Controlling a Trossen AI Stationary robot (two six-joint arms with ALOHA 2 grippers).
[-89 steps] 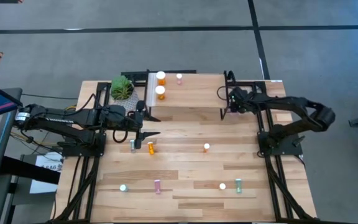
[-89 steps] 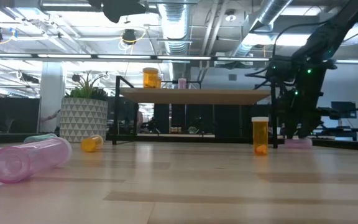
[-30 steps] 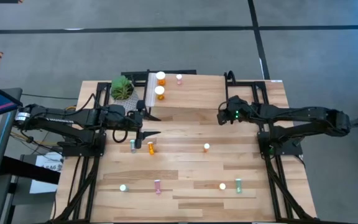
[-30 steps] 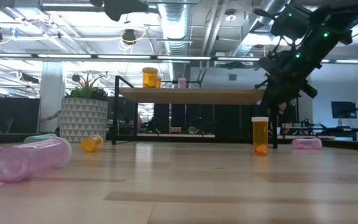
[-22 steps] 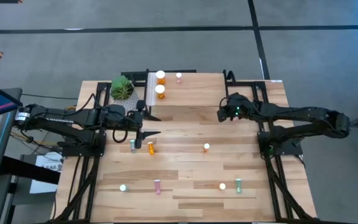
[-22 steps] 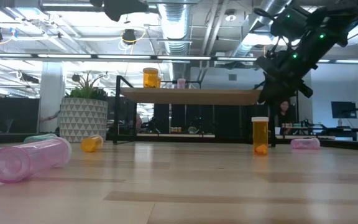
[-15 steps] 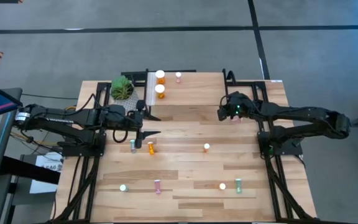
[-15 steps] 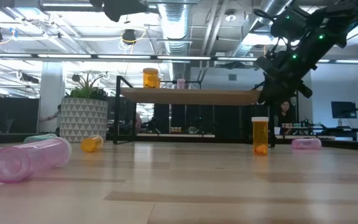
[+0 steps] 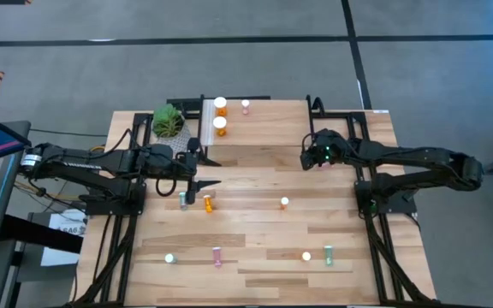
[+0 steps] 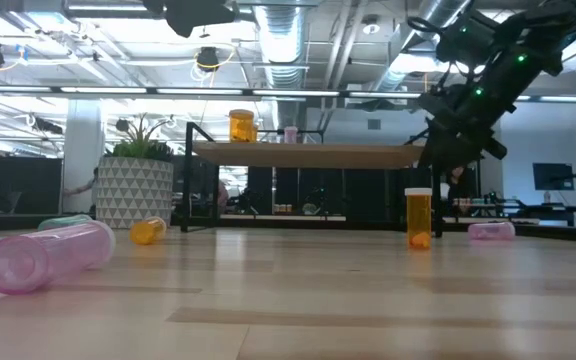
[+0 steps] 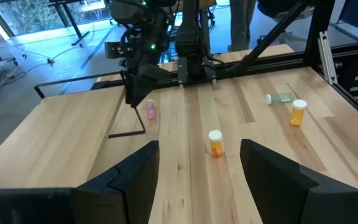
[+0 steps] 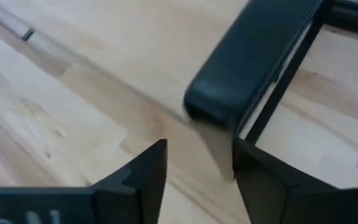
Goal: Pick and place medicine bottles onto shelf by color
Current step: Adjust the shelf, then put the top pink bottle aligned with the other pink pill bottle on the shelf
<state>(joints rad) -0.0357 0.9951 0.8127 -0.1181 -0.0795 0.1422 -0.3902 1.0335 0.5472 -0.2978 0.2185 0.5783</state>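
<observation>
1. A wooden table (image 9: 255, 222) seen from above, with a low wooden shelf (image 9: 264, 128) at its far edge. Two orange bottles (image 9: 220, 126) and one small pink bottle (image 9: 246, 106) already stand on the shelf.
2. More bottles dot the table – one pink bottle (image 11: 150, 111) lies on its side below the right gripper.
3. The right gripper (image 9: 306, 157) hovers at the shelf's right end, fingers spread apart, holding nothing.
4. The left gripper (image 9: 204, 183) waits near a lying orange bottle (image 9: 209, 204), fingers parted and empty.
5. These bottles look light, rigid and smooth – likely to roll. Best gripped across the body, just below the white cap.
</observation>
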